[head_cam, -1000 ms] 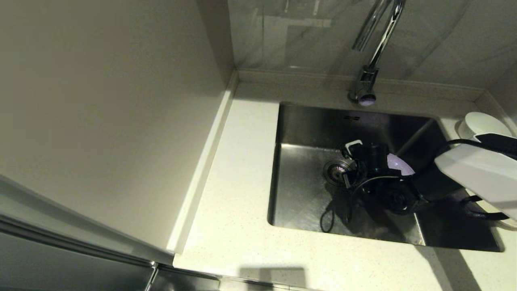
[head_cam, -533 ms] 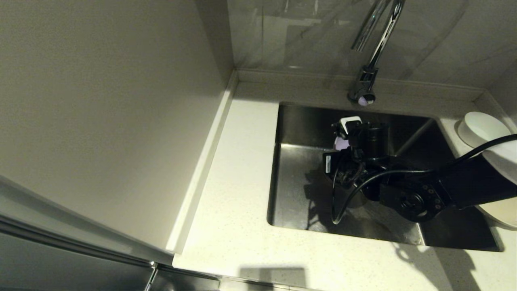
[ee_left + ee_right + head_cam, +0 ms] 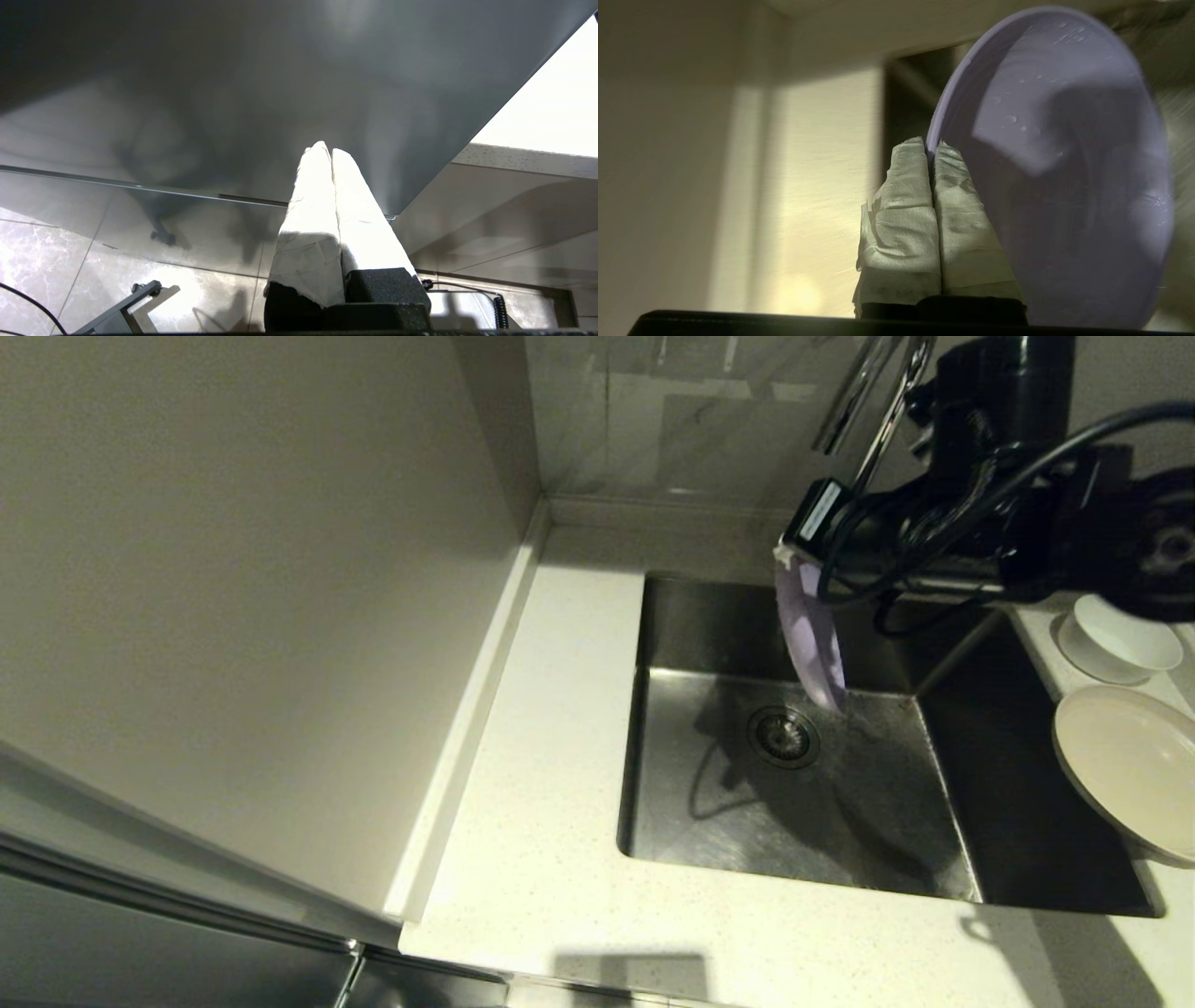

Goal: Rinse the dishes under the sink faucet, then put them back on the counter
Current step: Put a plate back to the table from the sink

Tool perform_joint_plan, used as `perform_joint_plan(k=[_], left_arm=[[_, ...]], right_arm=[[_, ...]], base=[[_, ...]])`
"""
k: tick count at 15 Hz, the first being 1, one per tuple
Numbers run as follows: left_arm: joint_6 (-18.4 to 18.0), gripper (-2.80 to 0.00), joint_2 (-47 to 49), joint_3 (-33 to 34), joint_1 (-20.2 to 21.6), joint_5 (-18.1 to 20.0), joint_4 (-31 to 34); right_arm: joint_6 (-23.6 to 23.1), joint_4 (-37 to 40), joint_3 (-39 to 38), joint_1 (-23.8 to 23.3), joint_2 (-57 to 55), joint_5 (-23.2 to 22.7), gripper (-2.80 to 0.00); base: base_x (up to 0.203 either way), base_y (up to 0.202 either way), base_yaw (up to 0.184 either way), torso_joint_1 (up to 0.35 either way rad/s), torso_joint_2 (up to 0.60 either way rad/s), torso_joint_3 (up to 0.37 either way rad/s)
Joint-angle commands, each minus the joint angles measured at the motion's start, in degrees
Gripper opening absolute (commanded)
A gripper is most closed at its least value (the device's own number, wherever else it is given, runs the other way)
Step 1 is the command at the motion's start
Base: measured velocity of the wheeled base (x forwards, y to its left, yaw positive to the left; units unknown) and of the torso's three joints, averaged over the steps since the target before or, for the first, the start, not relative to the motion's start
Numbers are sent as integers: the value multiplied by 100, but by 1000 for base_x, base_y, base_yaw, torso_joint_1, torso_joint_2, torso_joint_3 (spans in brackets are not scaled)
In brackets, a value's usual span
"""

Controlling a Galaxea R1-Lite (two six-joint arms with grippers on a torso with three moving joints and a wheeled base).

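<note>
Lavender plate (image 3: 810, 633) hangs on edge above the sink (image 3: 709, 803), its rim pinched in the raised right claw (image 3: 789, 555); left claw (image 3: 331, 156) pressed together, empty.

Plain beige wall (image 3: 261, 569), marbled backsplash (image 3: 672, 420), glossy floor tiles (image 3: 56, 261)

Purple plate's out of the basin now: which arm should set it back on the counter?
Right. The right claw is already shut on the purple plate's rim, above the sink, near the counter holding the beige plate. The left claw is shut, below the counter.
</note>
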State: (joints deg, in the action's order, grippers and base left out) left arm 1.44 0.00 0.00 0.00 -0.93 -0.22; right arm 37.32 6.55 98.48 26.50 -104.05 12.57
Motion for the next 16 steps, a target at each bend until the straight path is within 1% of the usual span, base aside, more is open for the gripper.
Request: perform_joint_plan(k=[1,2,3,5,6,7,8,10,12,14,15,16], left_arm=[[6,-280,-18,0,0,-4,-4],[6,-280,-18,0,0,-4,-4],[6,-280,-18,0,0,-4,-4],[-2,-280,-18,0,0,-4,-4],[-3,-280,-18,0,0,-4,-4],[6,-280,-18,0,0,-4,-4],[6,-280,-18,0,0,-4,-4],[6,-280,-18,0,0,-4,-4],[6,-280,-18,0,0,-4,-4],[6,-280,-18,0,0,-4,-4],[6,-280,-18,0,0,-4,-4],[6,-280,-18,0,0,-4,-4]], right_arm=[[1696,2361,919,-166,194,-1235,-280],[2113,2590,954,-204,212,-1555,-280],[2204,2662,774,-220,223,-1629,-280],[2307,2695,-116,-246,260,-1695,-280],[2328,2686,-341,-293,303,-1705,-280],[2337,2715,-347,-392,352,-1734,-280],[2292,2790,-221,-512,384,-1768,-280],[2051,2718,-407,-607,515,-1744,-280],[1981,2692,-340,-635,594,-1765,-280],[1952,2886,208,-649,683,-1808,-280],[1751,2969,230,-623,717,-1804,-280],[1349,2993,32,-589,801,-1696,-280]], base=[[0,0,0,0,0,0],[0,0,0,0,0,0],[0,0,0,0,0,0],[0,0,0,0,0,0],[0,0,0,0,0,0],[0,0,0,0,0,0],[0,0,0,0,0,0],[0,0,0,0,0,0],[0,0,0,0,0,0],[0,0,0,0,0,0],[0,0,0,0,0,0],[0,0,0,0,0,0]])
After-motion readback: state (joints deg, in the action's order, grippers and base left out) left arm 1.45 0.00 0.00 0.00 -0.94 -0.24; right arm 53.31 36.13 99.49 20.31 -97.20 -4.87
